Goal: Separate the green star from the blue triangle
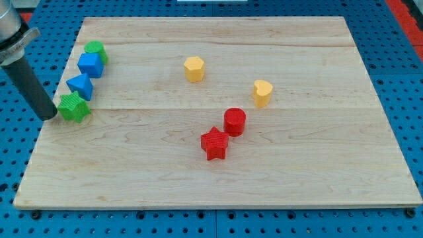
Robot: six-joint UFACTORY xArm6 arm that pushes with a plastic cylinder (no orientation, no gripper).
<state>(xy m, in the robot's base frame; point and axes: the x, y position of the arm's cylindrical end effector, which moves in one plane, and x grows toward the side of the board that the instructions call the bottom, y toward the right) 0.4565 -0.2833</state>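
Observation:
The green star (74,107) lies near the board's left edge, touching the blue triangle (80,86) just above it. My tip (49,117) rests at the star's left side, close against it, at the board's left edge. The dark rod slants up to the view's top left.
A blue cube (90,64) and a green round block (96,49) sit above the triangle in a line. A yellow hexagon (193,68), a yellow heart (262,92), a red cylinder (234,121) and a red star (215,143) lie mid-board. The wooden board (297,185) sits on a blue pegboard.

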